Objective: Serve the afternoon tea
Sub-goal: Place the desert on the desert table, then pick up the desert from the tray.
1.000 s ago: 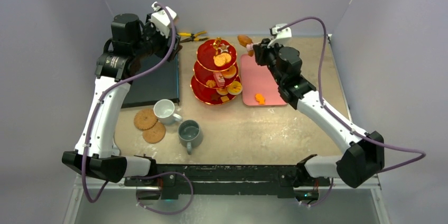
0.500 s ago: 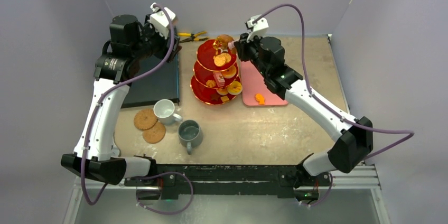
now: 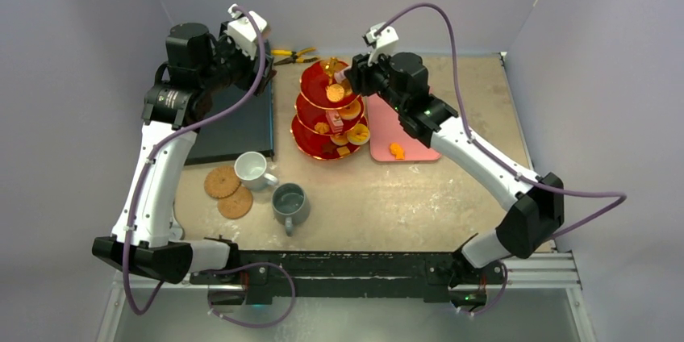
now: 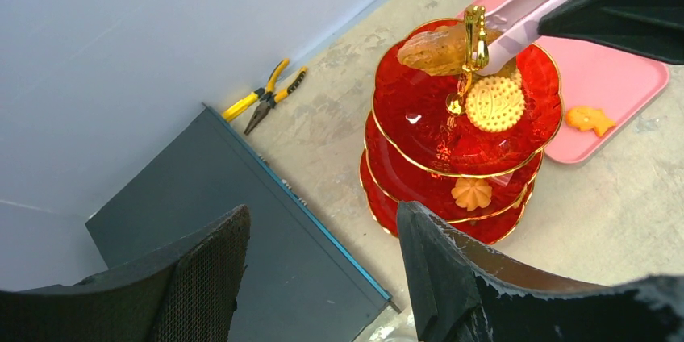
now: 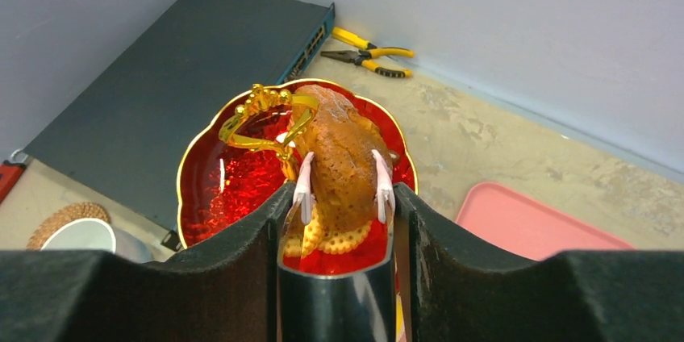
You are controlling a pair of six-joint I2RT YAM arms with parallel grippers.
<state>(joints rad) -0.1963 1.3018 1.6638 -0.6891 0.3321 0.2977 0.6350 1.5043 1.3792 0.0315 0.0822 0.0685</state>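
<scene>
Two tools. Right tool [image 5: 340, 197] clamps pale tongs [image 4: 528, 11], whose tips flank a brown pastry [image 5: 343, 160] on the top tier of the red stand [image 4: 419, 116], upper centre, beside the gold handle [image 5: 262, 120]; pinching or just touching, can't tell. Left tool [image 4: 323, 221] wide, empty, above dark slab [image 4: 202, 181], upper left. Lower tiers mostly hidden.

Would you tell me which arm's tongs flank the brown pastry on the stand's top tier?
Right. The right gripper holds tongs whose tips flank the pastry on the top tier, beside the gold handle; whether they pinch it or just touch it, I can't tell. The left gripper is open and empty, near the dark slab.
</scene>
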